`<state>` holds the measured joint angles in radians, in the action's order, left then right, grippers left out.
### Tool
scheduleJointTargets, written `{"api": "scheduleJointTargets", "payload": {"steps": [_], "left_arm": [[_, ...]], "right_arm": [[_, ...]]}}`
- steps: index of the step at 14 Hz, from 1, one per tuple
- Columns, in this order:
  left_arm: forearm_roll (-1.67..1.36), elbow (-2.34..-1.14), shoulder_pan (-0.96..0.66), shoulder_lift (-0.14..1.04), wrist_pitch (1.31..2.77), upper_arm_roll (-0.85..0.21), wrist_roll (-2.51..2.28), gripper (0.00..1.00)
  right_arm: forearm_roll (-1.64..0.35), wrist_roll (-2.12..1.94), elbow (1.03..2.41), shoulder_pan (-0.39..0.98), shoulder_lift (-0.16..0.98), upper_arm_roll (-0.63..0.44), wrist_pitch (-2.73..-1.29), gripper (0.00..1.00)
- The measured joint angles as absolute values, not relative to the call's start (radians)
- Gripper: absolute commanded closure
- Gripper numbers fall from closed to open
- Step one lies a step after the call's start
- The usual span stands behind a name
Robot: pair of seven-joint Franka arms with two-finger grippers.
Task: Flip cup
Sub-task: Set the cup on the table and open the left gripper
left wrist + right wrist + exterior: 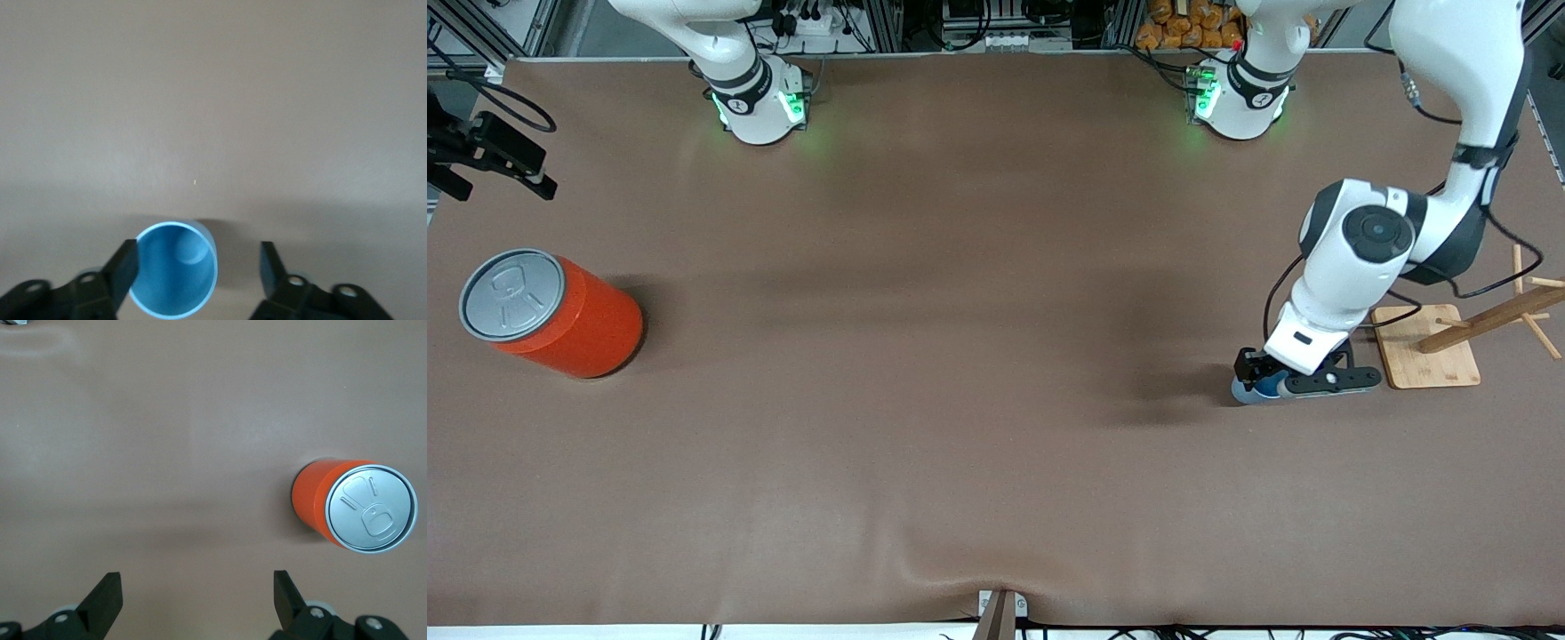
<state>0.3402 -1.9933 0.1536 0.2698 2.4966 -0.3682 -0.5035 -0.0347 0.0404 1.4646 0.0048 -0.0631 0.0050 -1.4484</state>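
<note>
The cup [1247, 392] is small and light blue and stands mouth up on the brown table [960, 356] toward the left arm's end. In the left wrist view I look down into the cup's [175, 277] darker blue inside. My left gripper [1256, 373] is open above the cup. Neither finger [123, 267] touches the cup's rim. My right gripper [198, 600] is open and empty in the air over the right arm's end of the table, and it waits.
A big orange can with a grey lid [551, 311] stands at the right arm's end, also in the right wrist view [357, 510]. A wooden peg stand on a square base [1427, 347] sits close beside the left gripper, toward the table's end.
</note>
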Motion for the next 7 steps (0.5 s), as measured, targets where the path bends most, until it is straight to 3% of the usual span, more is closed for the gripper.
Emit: {"api": "scheduleJointTargets", "payload": {"steps": [7], "left_arm": [[0.272,-1.883,0.153,0.084,2.149,-0.436,-0.475,0.0]], "right_arm": [[-0.031,0.04,1.465,0.004,-0.063,0.005,-1.449,0.0]]}}
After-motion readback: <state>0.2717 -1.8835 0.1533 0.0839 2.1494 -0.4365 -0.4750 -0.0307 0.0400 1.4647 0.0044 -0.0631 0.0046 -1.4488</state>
